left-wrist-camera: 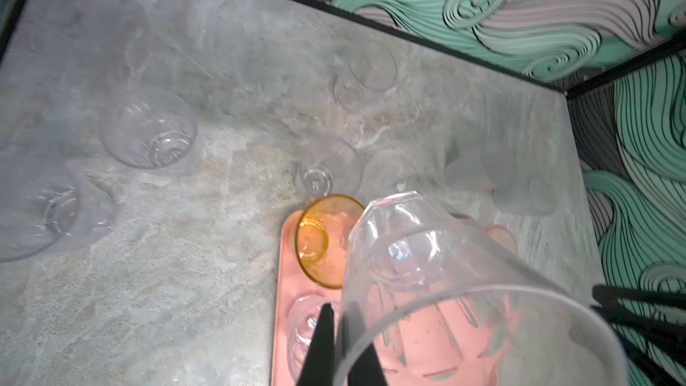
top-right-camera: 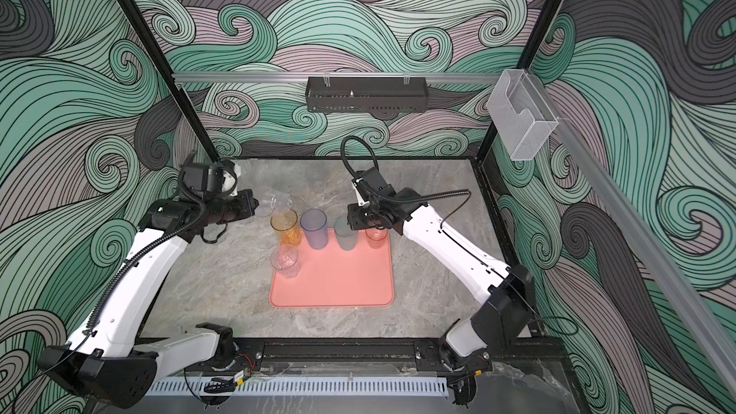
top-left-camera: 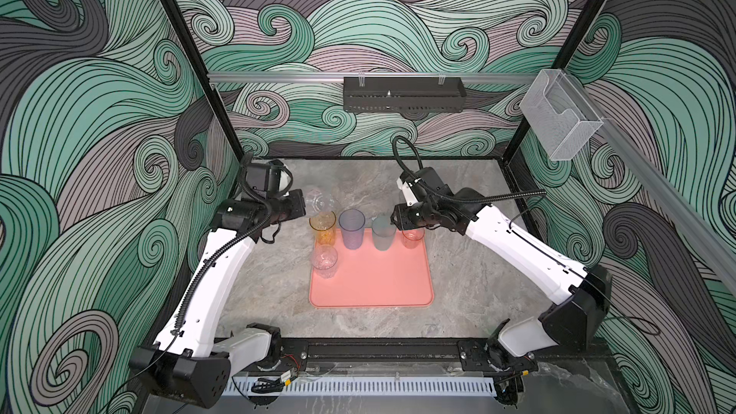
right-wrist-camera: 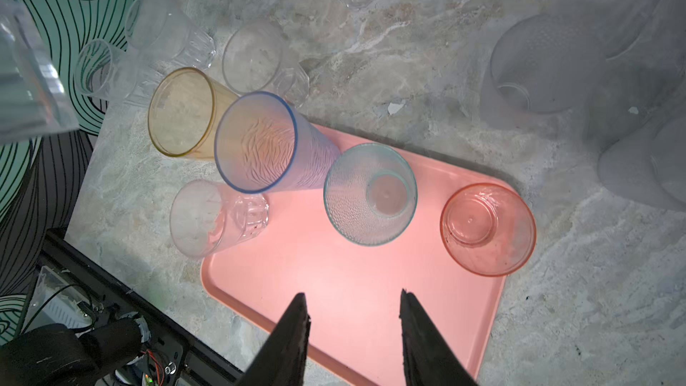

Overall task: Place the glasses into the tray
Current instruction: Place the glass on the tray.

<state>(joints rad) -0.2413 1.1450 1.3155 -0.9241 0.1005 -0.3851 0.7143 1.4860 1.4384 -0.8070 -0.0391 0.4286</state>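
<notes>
The salmon-pink tray (top-left-camera: pixel 378 284) lies mid-table. Along its far edge stand an amber glass (top-left-camera: pixel 322 229), a blue-violet glass (top-left-camera: pixel 352 229), a teal glass (top-left-camera: pixel 383 234) and a short reddish glass (top-left-camera: pixel 413 237). A short clear glass (top-left-camera: pixel 324 260) stands at its left edge. My left gripper (left-wrist-camera: pixel 339 306) is shut on the rim wall of a tilted clear glass (top-left-camera: pixel 318 201), held in the air above the amber glass (left-wrist-camera: pixel 326 239). My right gripper (right-wrist-camera: pixel 354 297) hangs open over the tray (right-wrist-camera: pixel 334 291), near the teal glass (right-wrist-camera: pixel 371 194), with nothing between its fingers.
Several clear glasses stand on the marble behind the tray, such as a clear glass (left-wrist-camera: pixel 148 128) and a second clear glass (left-wrist-camera: pixel 365 72). A black perforated basket (top-left-camera: pixel 402 93) hangs on the back wall. A silvery-white mesh box (top-left-camera: pixel 561 113) hangs at the right.
</notes>
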